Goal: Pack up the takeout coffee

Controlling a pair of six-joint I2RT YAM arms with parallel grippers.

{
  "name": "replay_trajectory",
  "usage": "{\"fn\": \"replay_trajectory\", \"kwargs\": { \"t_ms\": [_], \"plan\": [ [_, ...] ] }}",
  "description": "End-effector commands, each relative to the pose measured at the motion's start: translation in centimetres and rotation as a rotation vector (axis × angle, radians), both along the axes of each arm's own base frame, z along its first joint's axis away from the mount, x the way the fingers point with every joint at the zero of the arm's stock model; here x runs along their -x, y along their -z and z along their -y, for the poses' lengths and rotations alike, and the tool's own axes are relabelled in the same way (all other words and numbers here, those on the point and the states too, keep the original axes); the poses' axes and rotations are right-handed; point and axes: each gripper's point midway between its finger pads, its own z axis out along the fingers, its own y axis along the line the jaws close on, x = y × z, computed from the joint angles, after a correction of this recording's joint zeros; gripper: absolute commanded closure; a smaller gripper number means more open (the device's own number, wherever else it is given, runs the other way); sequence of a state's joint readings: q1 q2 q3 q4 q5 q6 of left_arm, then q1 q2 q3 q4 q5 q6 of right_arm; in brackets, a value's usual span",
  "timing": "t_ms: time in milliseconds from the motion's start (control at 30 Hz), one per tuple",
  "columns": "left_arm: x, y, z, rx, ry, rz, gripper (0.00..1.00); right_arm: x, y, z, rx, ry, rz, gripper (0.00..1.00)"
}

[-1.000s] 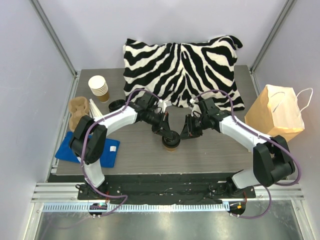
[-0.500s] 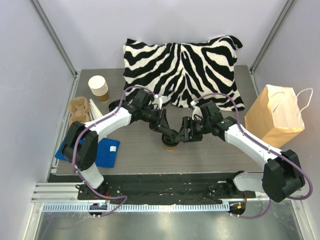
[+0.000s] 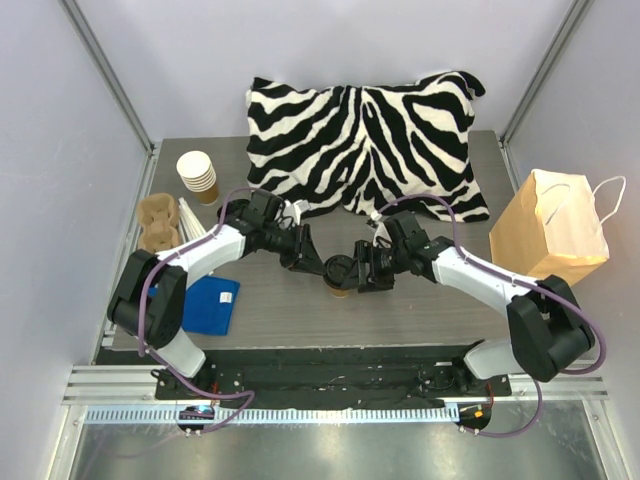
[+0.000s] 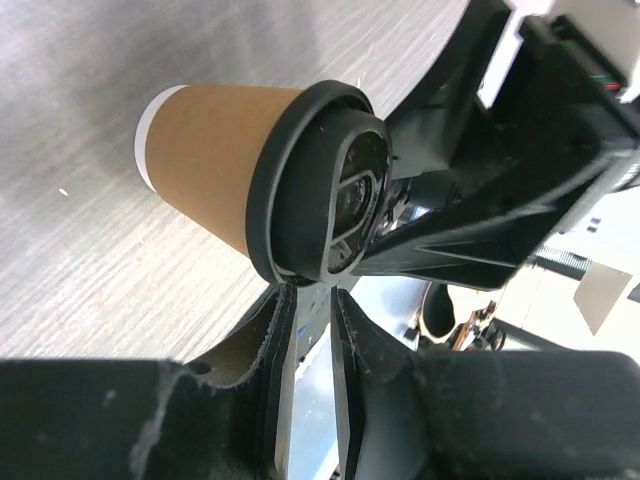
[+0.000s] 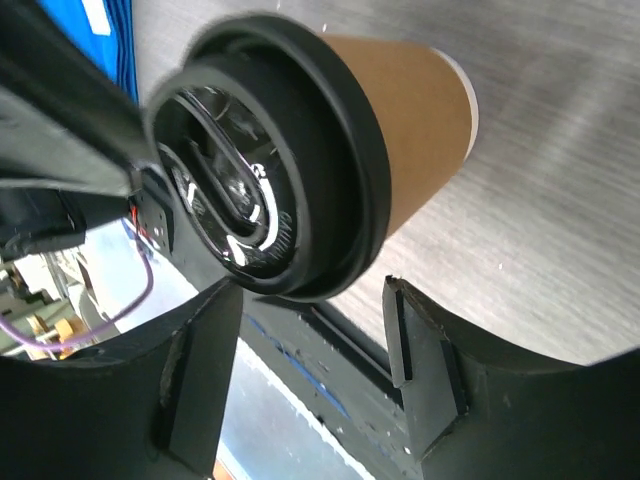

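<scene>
Table [image 3: 430, 310]: grey wood-grain top, blue cloth [image 3: 205, 305] flat by the near left corner.
Takeout coffee [image 3: 342, 284]: standing upright mid-table, black lid on, one gripper either side, neither clamping it.
Left gripper [image 3: 322, 266]: by the lid's left edge, fingers [image 4: 272, 340] just a slit apart, nothing in the gap.
Right gripper [image 3: 363, 274]: fingers [image 5: 418, 350] spread wide, lid rim right at the tips.
Paper bag [image 3: 550, 232]: upright at far right, well apart from the cup.
Stack of paper cups [image 3: 197, 174]: back left.
Zebra cushion [image 3: 365, 140]: along the back.

Lab test cell: aluminium-framed table [image 3: 425, 312]
</scene>
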State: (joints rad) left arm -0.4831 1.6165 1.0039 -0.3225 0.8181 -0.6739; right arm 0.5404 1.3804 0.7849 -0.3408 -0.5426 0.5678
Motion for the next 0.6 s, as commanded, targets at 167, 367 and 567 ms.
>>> {"fn": "replay_trajectory", "kwargs": {
  "t_ms": [167, 367, 567],
  "plan": [
    [-4.4, -3.1, -1.5, 0.074, -0.105, 0.109, 0.76, -4.7, -0.2, -1.0, -0.008, 0.108, 0.071, 0.36],
    [-5.9, -3.1, -3.2, -0.028, -0.151, 0.175, 0.77, -5.0, -3.0, -1.6, -0.067, 0.04, 0.125, 0.36],
    [-5.6, -3.3, -4.5, -0.155, -0.117, 0.284, 0.76, -2.9, -7.5, -1.3, -0.14, -0.012, 0.191, 0.38]
  ]
}}
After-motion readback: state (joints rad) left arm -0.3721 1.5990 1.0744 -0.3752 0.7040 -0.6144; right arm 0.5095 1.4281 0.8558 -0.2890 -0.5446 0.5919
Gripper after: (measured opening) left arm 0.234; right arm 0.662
